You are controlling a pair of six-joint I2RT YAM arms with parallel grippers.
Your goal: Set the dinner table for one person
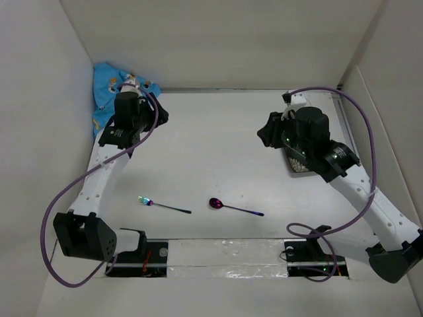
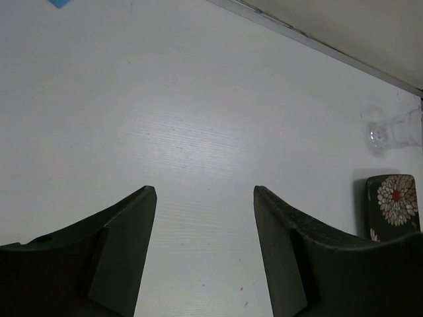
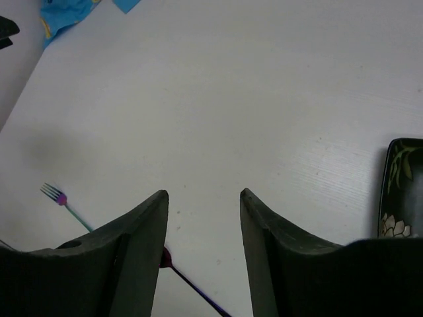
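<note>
My left hand [image 2: 204,189] and right hand [image 3: 203,192] both gape empty; mat [image 1: 106,86] crumpled, fork [image 1: 147,201], spoon [image 1: 217,203], plate [image 3: 402,178] scattered on counter [image 1: 218,145]: I judge nothing laid yet.

The whole dinner table [image 1: 218,145] is taken in by a fixed camera set above and behind the arm bases, angled down toward the far wall. The left wrist view is framed close over the surface by the fingers [image 2: 125,231] of the left gripper [image 2: 203,189] and is aimed toward the table's right side, where a dark flowered dish [image 2: 394,201] is caught. The right wrist view, framed by the right gripper [image 3: 203,193], is turned leftward. Its fork [image 3: 63,200] and blue cloth [image 3: 63,13] are shared with the overhead view, and the dish is shared by all three.
</note>
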